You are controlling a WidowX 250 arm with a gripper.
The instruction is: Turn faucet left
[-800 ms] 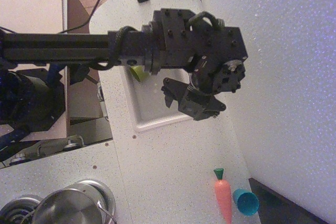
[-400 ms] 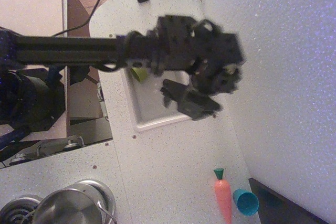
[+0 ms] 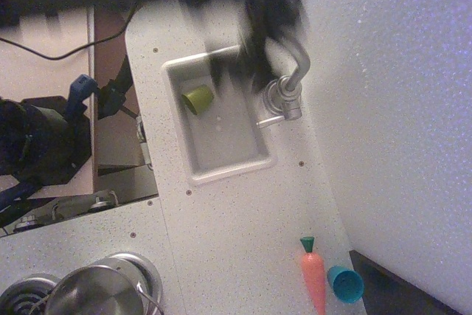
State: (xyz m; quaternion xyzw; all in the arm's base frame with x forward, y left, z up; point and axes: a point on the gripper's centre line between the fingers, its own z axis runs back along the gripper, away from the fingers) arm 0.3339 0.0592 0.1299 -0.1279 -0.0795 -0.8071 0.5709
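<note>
Faucet (image 3: 284, 97) is standing at the far edge of the sink (image 3: 193, 153), its base and small side lever now uncovered, its arched spout running up toward the blurred arm. Less than a second ago the arm was lying across the sink and hiding the faucet entirely; it is now streaking along the top of the view, so it is moving fast. My judgement: this sweep is either carrying the spout round or leaving it. The gripper (image 3: 258, 57) is showing only as a dark smear just beside the spout; whether it is open, closed or touching metal I cannot tell. A green cup (image 3: 198, 98) is lying in the sink. A carrot (image 3: 314, 279) and blue cup (image 3: 344, 283) are resting on the table (image 3: 243, 241).
</note>
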